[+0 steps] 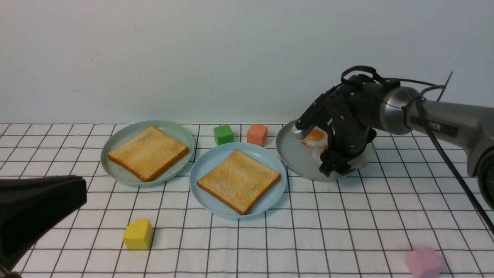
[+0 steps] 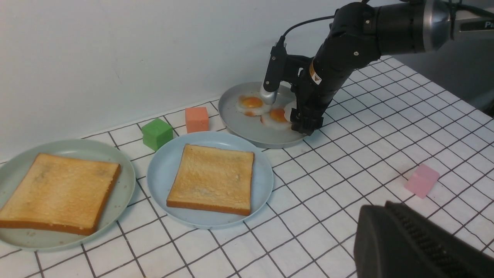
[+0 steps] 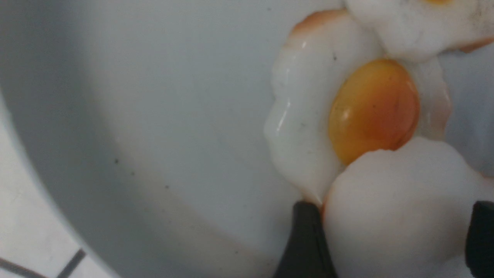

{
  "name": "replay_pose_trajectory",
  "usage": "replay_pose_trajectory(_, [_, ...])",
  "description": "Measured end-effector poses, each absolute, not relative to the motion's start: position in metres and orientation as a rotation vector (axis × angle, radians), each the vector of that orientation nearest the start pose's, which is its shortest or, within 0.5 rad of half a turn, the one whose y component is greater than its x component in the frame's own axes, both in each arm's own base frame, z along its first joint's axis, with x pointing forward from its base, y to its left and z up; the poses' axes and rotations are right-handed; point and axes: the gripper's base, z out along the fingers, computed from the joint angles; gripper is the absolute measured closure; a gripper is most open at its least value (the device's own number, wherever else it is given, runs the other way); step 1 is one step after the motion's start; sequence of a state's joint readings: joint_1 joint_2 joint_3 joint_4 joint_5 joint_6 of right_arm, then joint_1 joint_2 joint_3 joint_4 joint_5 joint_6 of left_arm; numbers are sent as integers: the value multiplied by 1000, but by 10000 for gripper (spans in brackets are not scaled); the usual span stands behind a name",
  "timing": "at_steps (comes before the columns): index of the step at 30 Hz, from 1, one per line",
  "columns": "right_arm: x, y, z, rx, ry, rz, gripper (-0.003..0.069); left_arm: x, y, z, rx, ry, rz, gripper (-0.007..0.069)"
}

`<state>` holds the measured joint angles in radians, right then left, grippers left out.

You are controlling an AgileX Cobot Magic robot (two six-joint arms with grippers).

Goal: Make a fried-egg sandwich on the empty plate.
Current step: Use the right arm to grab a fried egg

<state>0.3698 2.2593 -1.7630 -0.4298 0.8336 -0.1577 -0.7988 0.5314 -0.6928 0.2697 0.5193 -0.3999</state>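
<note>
The right end effector (image 1: 334,166) sits down in the grey plate (image 1: 289,154) with its jaws spread wide either side of a fried egg (image 3: 393,200), gripping nothing yet. The left end effector (image 1: 73,193) is closed and empty, far off to its left. That egg overlaps a neighbouring egg (image 3: 370,108) just ahead of the fingertips, so closing here could pinch 2 eggs or drag the neighbour along. The thin glossy white could also slip free over the tabletop (image 1: 347,231) before reaching the light blue plate (image 1: 202,170), which waits to the right end effector's left with 1 toast slice (image 1: 239,180) on it.
</note>
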Motion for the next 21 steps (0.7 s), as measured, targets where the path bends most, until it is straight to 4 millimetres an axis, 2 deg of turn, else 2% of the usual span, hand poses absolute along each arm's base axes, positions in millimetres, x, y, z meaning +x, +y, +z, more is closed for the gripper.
replay_pose_trajectory(8, [460, 148, 159, -1063, 2509, -483, 449, 79, -64, 360, 489, 1794, -555, 610])
replay_pose_trajectory(10, [460, 148, 159, -1069, 2508, -491, 477, 79, -64, 360, 489, 1794, -555, 609])
replay_pose_trajectory(17, [456, 151, 166, -1096, 2502, -506, 485, 79, -64, 360, 489, 1793, -555, 608])
replay_pose_trajectory(21, [450, 158, 180, -1123, 2469, -537, 546, 79, -64, 360, 490, 1791, -553, 607])
